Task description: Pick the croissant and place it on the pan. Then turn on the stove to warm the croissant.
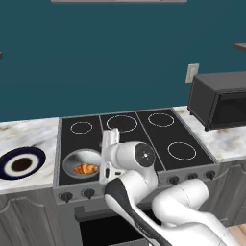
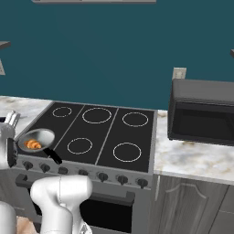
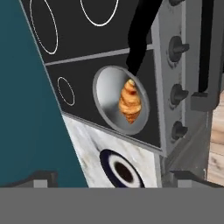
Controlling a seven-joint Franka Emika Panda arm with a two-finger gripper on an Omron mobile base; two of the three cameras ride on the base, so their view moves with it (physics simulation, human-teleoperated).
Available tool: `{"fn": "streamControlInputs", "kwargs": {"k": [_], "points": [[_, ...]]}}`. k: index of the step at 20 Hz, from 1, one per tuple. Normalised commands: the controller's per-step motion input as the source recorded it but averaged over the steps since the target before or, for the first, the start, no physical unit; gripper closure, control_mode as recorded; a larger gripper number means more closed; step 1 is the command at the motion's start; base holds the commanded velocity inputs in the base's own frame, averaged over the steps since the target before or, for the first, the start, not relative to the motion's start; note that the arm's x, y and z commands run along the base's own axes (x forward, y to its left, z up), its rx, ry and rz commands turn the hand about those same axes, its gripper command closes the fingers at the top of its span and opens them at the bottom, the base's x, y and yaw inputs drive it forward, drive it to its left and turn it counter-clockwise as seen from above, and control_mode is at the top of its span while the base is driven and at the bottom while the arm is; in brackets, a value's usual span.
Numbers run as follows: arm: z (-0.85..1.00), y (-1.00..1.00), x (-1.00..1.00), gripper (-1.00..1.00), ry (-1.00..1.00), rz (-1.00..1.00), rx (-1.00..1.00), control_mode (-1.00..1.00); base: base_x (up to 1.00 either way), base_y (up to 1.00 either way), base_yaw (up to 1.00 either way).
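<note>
1. Pincer [image 3: 112, 183]: fingertips sit wide apart at the bottom of the hand view, nothing between them, so open and empty.
2. Knob row on the stove [image 1: 134, 139] front panel: my guess is this is the next target. It lies nearer than the pan, on the left end.
3. Croissant [image 3: 130, 101] lies in the pan [image 3: 105, 98], front-left burner, long axis roughly in line with the black handle.
4. Blue plate [image 1: 21, 163] sits on the countertop, left of the stove.

Both base views face stove [image 1: 139, 134] from front, left and right; hand view overhead, rolled sideways
</note>
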Motion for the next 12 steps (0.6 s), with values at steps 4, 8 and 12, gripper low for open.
{"fn": "streamControlInputs", "kwargs": {"k": [4, 8, 12], "points": [[0.66, 0.53, -0.56, -1.00, 0.00, -0.06, -0.32, -1.00, 0.00, 0.00, 0.00], [0.18, 0.41, -0.40, -1.00, -0.07, -0.04, -0.32, -1.00, 0.00, 0.00, 0.00], [-0.10, 0.05, -0.30, -1.00, -0.21, 0.00, -0.36, -1.00, 0.00, 0.00, 0.00]]}}
